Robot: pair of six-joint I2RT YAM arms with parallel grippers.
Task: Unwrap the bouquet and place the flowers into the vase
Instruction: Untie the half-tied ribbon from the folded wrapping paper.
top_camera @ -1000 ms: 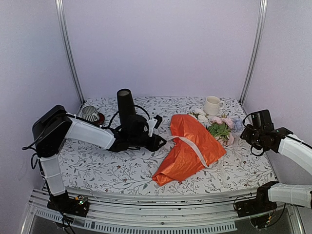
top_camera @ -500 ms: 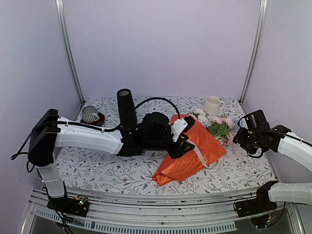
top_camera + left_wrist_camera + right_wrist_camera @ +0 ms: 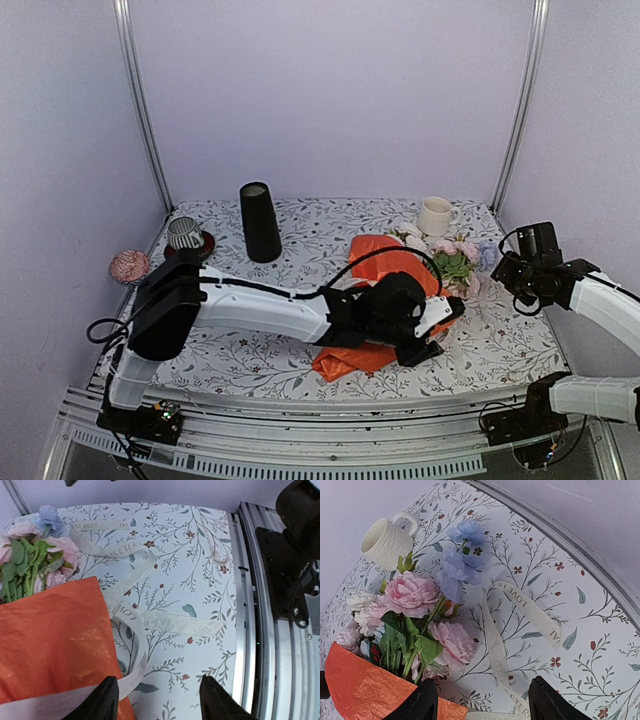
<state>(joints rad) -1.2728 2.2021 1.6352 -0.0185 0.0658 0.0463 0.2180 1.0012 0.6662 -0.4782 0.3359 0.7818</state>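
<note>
Well left of the bouquet (image 3: 380,258) stands the vase (image 3: 260,222). Over the bouquet's near right edge, the left gripper (image 3: 157,695) hangs released above loose ribbon (image 3: 150,622). Right of its flowers (image 3: 450,262), the right gripper (image 3: 482,705) gapes, holding nothing.

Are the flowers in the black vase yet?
No, the flowers lie wrapped in the orange paper, apart from the vase.

Left claw (image 3: 434,336) low over orange-wrapped bouquet (image 3: 382,258), black vase (image 3: 260,222) upright behind
</note>
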